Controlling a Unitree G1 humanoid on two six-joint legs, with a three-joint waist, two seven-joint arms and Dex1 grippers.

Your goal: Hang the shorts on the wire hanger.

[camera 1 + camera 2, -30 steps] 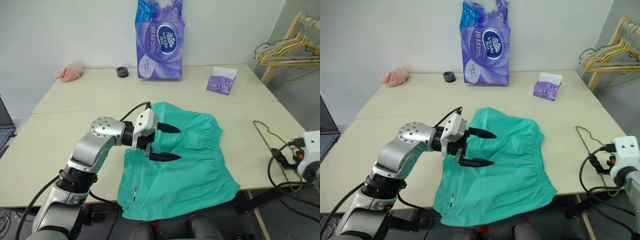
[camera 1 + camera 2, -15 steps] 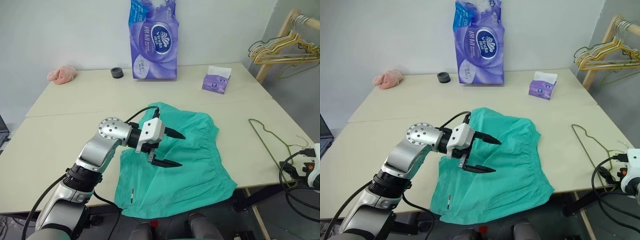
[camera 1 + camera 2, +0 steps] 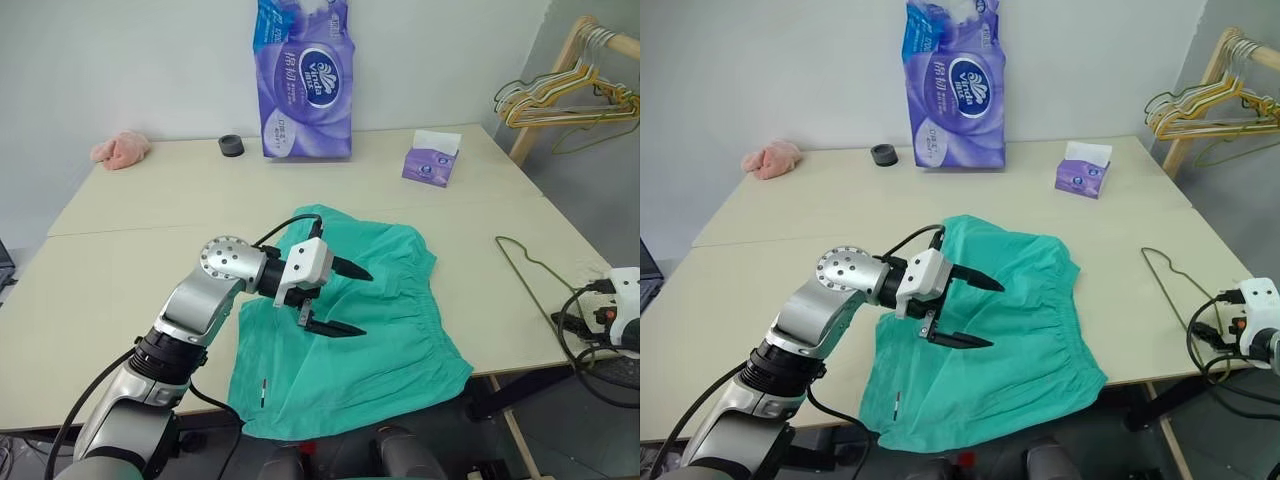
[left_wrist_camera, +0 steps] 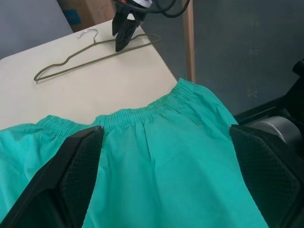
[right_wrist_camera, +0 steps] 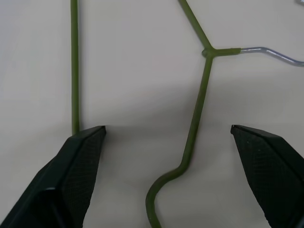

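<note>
Head views: left gripper (image 3: 345, 298), fingers apart, hovers over the shorts (image 3: 380, 330) spread at the table's (image 3: 130, 260) near edge; the hanger (image 3: 535, 270) lies flat to their right. Right wrist view: right gripper (image 5: 168, 137), fingers apart and empty, just above the hanger's neck, nearer than a second ago.

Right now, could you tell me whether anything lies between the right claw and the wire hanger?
Nothing visible does. The right claw is open just above the wire hanger, with the wire's bend near the neck between its fingers and only bare table underneath. The shorts lie apart, further along the table.
</note>
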